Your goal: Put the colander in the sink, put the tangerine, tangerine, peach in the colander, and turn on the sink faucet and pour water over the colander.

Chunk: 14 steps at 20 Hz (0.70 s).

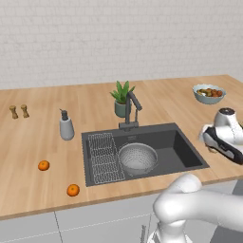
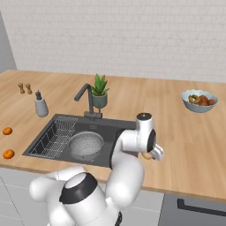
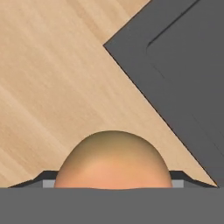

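The silver colander (image 1: 137,158) (image 2: 86,144) stands in the dark sink (image 1: 187,152) (image 2: 112,128), right of the wire rack. Two tangerines (image 1: 43,165) (image 1: 72,190) lie on the counter left of the sink, also seen as tangerines (image 2: 7,130) (image 2: 8,153). The pale pinkish peach (image 3: 113,162) (image 2: 145,156) sits on the wood just right of the sink's corner. My gripper (image 3: 112,180) (image 2: 150,154) (image 1: 216,148) points down over it, with a dark fingertip pressed against each side of the fruit. The faucet (image 1: 131,110) (image 2: 87,99) stands behind the sink with no water running.
A pale bowl of mixed fruit (image 1: 209,93) (image 2: 199,100) stands at the back right. A potted plant (image 1: 122,98) and a soap dispenser (image 1: 66,126) flank the faucet. Two small shakers (image 1: 19,111) stand far left. The sink edge (image 3: 144,96) runs close beside the peach.
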### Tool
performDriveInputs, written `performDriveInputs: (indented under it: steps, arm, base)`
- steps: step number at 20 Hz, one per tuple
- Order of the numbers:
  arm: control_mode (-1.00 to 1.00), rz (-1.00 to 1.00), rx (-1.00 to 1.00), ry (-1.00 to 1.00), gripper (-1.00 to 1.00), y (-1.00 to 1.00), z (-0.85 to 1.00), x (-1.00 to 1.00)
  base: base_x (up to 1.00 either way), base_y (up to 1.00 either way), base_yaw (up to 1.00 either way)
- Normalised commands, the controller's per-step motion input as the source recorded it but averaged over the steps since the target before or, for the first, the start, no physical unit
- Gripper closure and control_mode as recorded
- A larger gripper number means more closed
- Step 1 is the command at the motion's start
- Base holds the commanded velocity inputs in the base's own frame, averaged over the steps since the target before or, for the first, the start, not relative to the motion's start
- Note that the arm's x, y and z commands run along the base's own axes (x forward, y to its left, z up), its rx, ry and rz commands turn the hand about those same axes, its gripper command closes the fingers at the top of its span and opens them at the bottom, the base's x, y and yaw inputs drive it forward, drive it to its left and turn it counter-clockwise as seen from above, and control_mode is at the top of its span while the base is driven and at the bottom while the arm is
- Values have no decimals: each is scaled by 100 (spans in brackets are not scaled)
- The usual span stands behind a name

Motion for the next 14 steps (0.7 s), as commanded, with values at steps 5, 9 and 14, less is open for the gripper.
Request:
performDriveInputs:
  steps: [5,9,14]
  arm:
    - [-100,19,9,-4,100,78,29,-1]
    - [-100,22,19,0,100,57,17,17]
    - [-100,22,17,-1,100,43,-2,25]
  base:
    - [0,0,0]
    - [0,0,0]
    - [0,0,0]
